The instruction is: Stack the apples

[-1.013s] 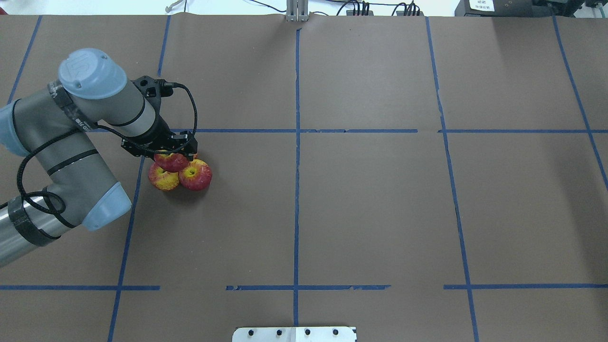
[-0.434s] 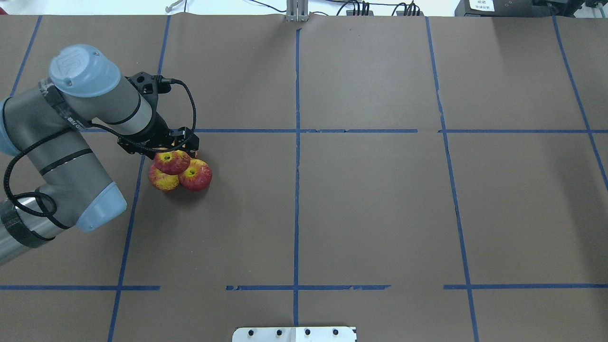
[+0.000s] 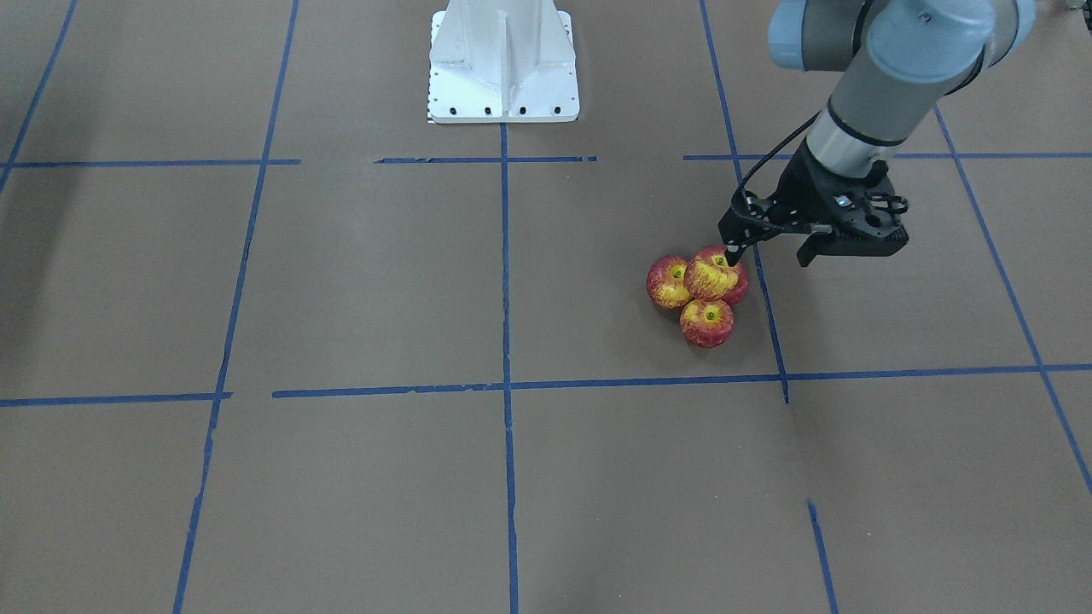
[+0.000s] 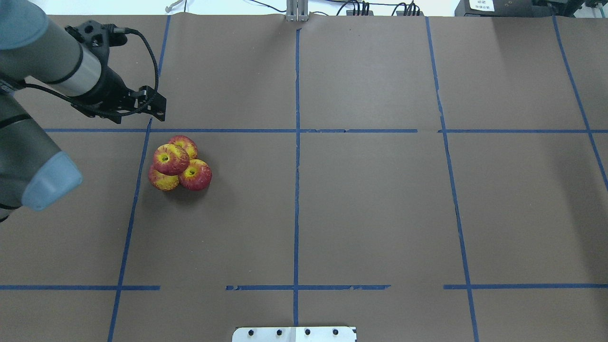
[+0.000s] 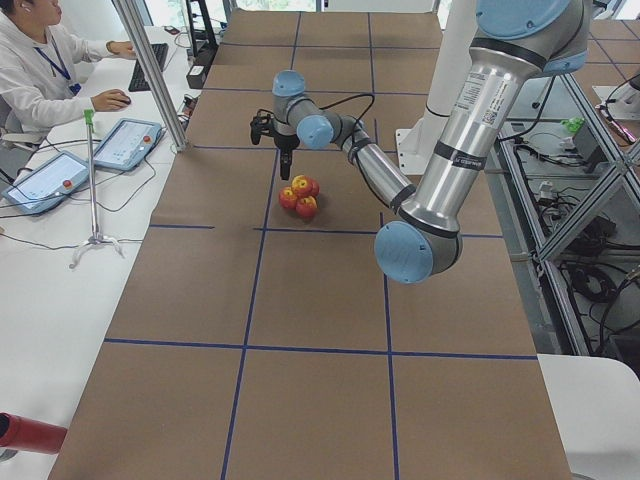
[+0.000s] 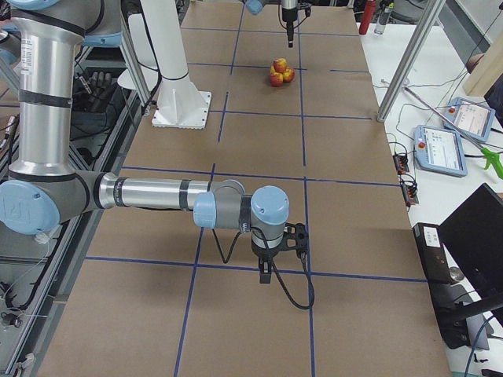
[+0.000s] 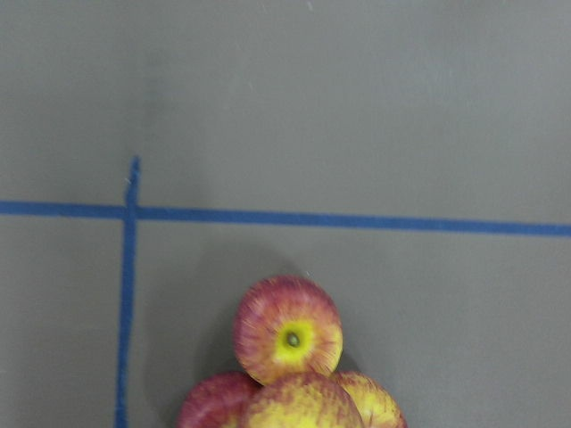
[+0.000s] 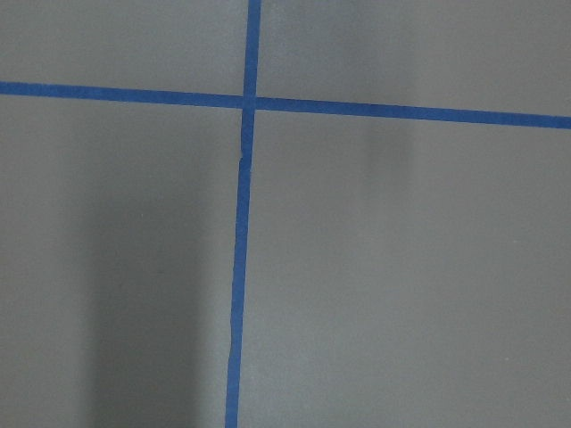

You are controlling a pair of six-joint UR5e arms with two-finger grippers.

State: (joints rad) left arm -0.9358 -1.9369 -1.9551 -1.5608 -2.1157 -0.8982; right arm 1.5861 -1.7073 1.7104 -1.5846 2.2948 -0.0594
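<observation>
We record the four small round red-and-yellow apples [image 4: 172, 160] piled three under one on the brown paper worktop [image 4: 361, 213], nearer the robot and slightly right of the raised left pincer [image 3: 768, 256], which gapes wide and empty.

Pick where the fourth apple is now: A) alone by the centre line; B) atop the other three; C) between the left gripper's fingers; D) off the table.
B: the top apple rests on the three lower apples, and the left gripper is open, empty and clear of it.
</observation>
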